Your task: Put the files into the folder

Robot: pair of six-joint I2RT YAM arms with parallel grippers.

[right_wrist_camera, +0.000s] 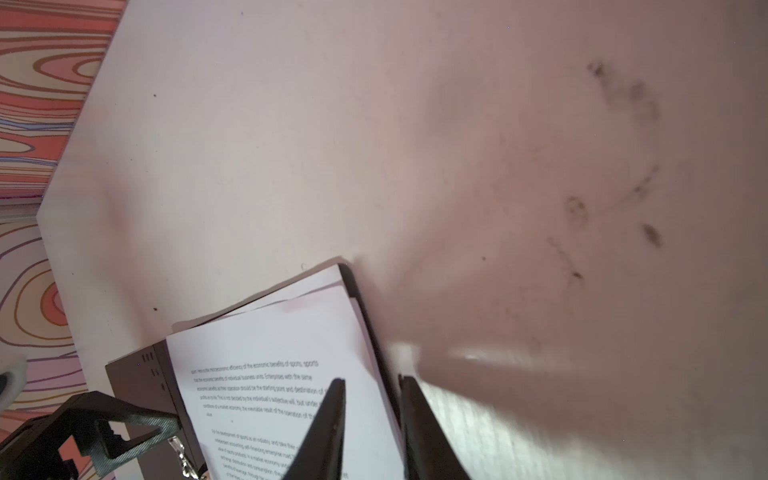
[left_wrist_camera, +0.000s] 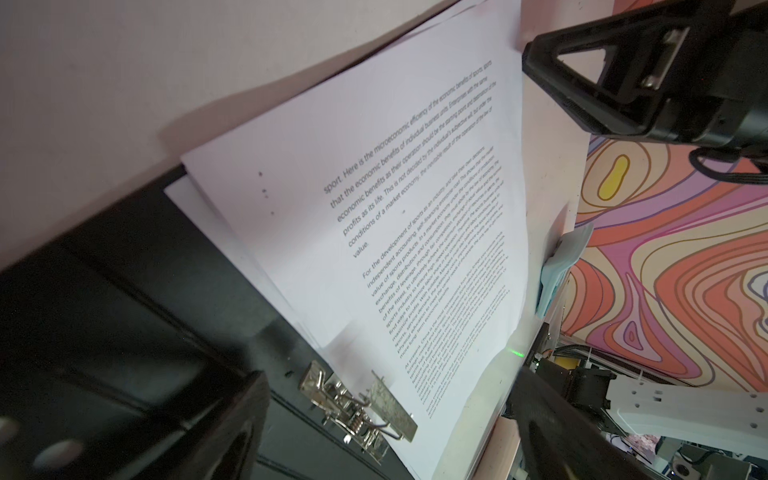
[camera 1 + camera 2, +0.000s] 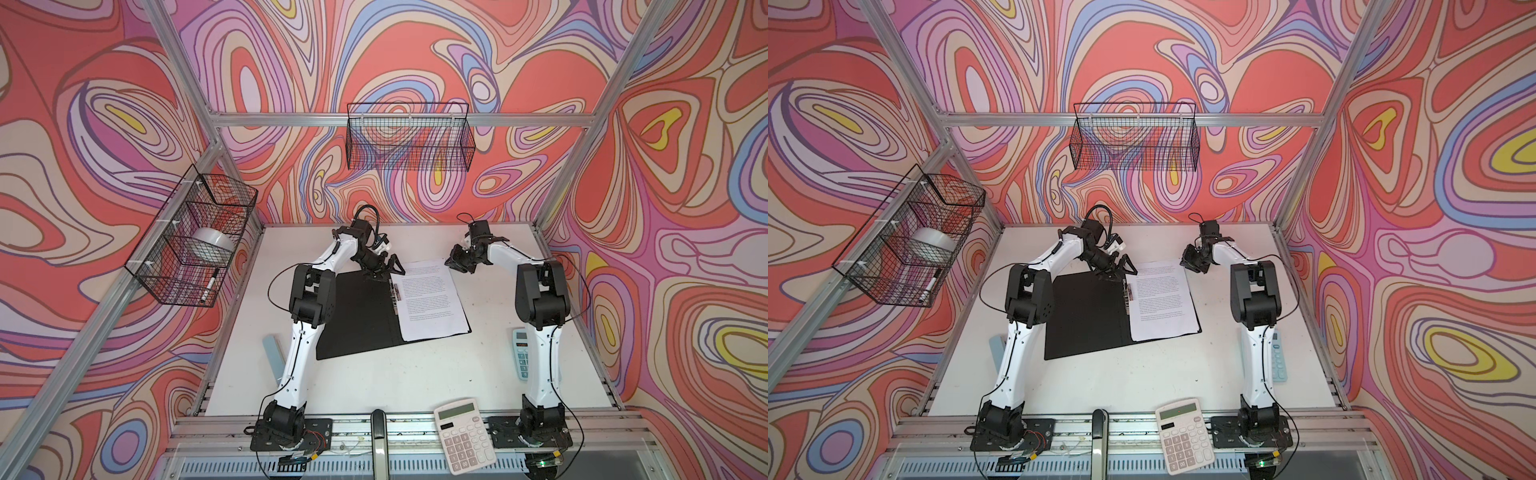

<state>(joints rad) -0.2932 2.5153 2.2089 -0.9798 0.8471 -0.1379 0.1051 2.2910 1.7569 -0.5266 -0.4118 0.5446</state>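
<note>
Covering the lower half of both top views: white counter [image 3: 415,374]. Lying open mid-frame, black inside up: folder [image 3: 357,316]. Resting on its right half, sheets slightly fanned at the upper corner: files [image 3: 428,299]. Spread wide and empty, hovering at the upper end of the spine: left fingers [image 3: 384,272]. Parted only a little, nothing visibly between, just off the upper right corner of the files: right fingers [image 3: 457,262]. Sitting on the spine beside the sheets: metal clip [image 2: 357,407]. Likely step: settling sheets before closing. Square stack against spine first, keep corners inside cover, lift right fingers straight up to avoid dragging top sheet, then fold left cover over.
</note>
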